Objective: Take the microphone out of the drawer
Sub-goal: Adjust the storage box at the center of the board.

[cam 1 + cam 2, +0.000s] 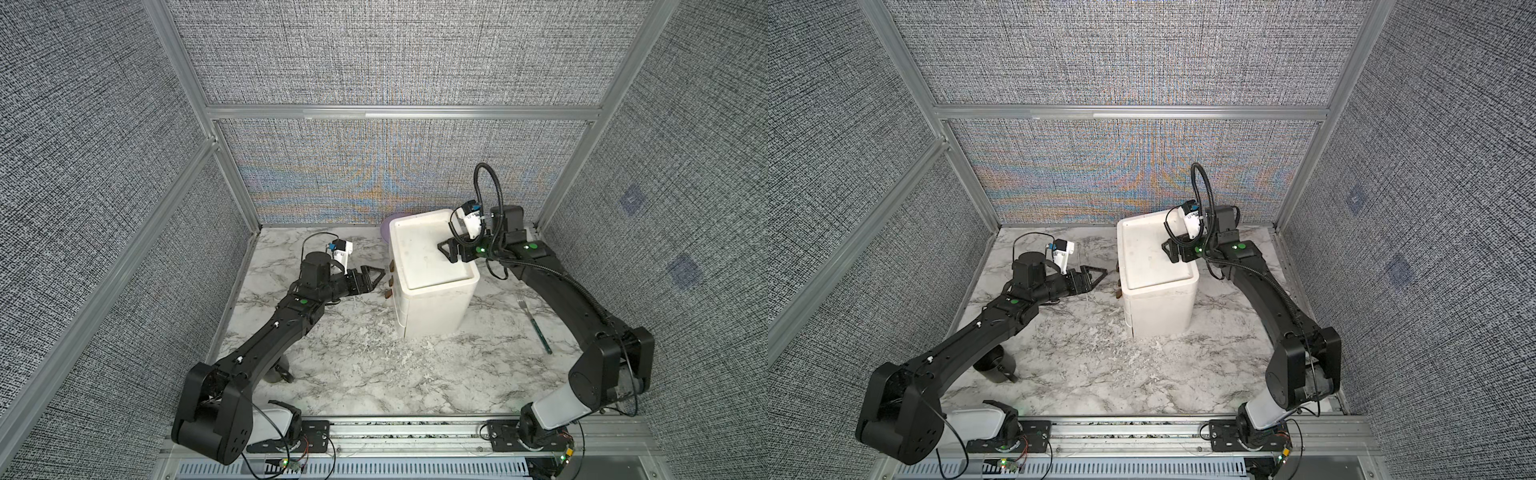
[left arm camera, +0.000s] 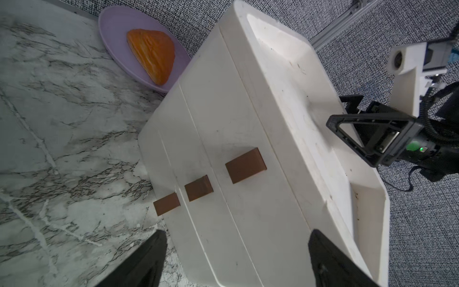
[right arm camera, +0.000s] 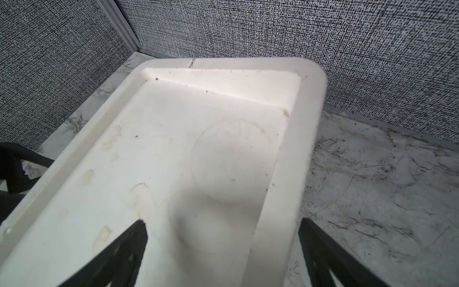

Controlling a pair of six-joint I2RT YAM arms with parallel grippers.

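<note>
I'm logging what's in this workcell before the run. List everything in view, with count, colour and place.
drawer unit: 1, white, three shut drawers, standing towards the back of the table
handles: 3, brown, on the drawer fronts facing the left arm
plate: 1, purple, behind the drawer unit by the back wall
food piece: 1, orange, on the plate
fork: 1, silver tines and dark green handle, on the table to the unit's right
cup: 1, black, on the table under the left arm
table: 1, white-grey marble
left gripper: 1, black, open, just in front of the handles
right gripper: 1, black, open, over the unit's top tray
</note>
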